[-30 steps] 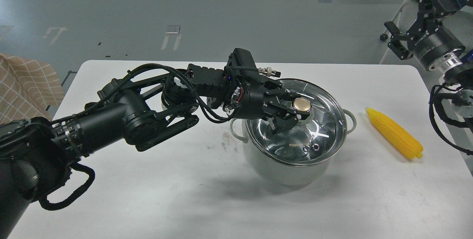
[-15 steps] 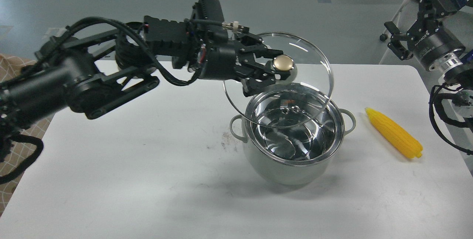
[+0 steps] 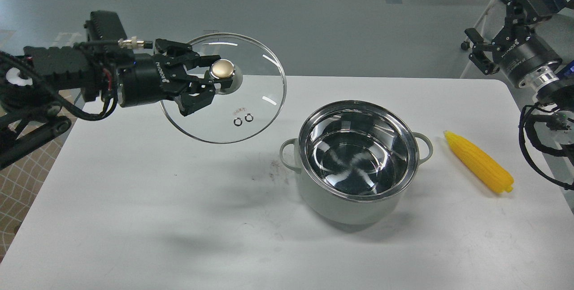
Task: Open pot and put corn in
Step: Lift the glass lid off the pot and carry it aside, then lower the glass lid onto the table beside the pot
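The pale grey-green pot [image 3: 347, 200] stands open on the white table, its shiny steel inside empty. The yellow corn [image 3: 479, 168] lies on the table right of the pot, tip pointing to the far left. My left gripper [image 3: 215, 79] is shut on the gold knob of the glass lid [image 3: 251, 101] and holds the lid tilted in the air above the table's far left part, well left of the pot. My right gripper [image 3: 477, 50] is raised beyond the table's far right corner, open and empty.
The white table [image 3: 179, 218] has a few small dark marks left of the pot. A checked cloth [image 3: 18, 182] shows at the left edge past the table. Grey floor lies beyond the far edge, with a white stand's legs at the top right.
My left gripper has lifted the glass lid off the pot and carried it up and far to the left. The pot now stands open. The corn and right arm have not moved.
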Tool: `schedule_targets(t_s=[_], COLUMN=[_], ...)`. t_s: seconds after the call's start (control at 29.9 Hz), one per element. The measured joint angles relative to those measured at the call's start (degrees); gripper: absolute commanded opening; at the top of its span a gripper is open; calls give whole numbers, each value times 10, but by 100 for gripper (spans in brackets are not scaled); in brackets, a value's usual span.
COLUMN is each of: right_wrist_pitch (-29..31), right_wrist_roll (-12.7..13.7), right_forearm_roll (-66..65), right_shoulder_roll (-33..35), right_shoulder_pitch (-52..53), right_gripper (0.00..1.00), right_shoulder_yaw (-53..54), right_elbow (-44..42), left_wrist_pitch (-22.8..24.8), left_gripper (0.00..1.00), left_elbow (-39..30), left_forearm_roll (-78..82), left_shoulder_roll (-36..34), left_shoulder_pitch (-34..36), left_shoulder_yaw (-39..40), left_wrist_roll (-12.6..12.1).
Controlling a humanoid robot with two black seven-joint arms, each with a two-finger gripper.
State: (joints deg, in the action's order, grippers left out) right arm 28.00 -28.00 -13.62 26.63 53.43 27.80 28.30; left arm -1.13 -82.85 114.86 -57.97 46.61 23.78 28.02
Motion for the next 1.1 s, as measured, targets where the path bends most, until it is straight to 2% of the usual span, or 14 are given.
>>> schedule_targets(t_s=[0.17,0.37,0.64,0.87,1.1], right_wrist_pitch=[0,0,0,0,0], right_wrist_roll=[0,0,0,0,0], right_forearm_roll=[0,0,0,0,0], right_shoulder_roll=[0,0,0,-1,-1], right_shoulder_pitch=[-3,-6,-7,-9,-12], right_gripper=[100,100,100,100,100], right_shoulder_yaw=[0,0,2,2,2], right_elbow=[0,0,0,0,0], left_wrist_pitch=[-39,-87,-116,-178,-186], left_gripper=[12,13,12,13,15], left_elbow=[10,56,107,160,177], left_forearm_roll=[-32,-57,-57,-53,-52], left_shoulder_roll=[-17,-6,16,46,50], left_shoulder_pitch=[-83,-144,-177,-204,-227], left_shoulder_yaw=[6,7,6,-1,-2], left_wrist_roll=[0,0,0,0,0])
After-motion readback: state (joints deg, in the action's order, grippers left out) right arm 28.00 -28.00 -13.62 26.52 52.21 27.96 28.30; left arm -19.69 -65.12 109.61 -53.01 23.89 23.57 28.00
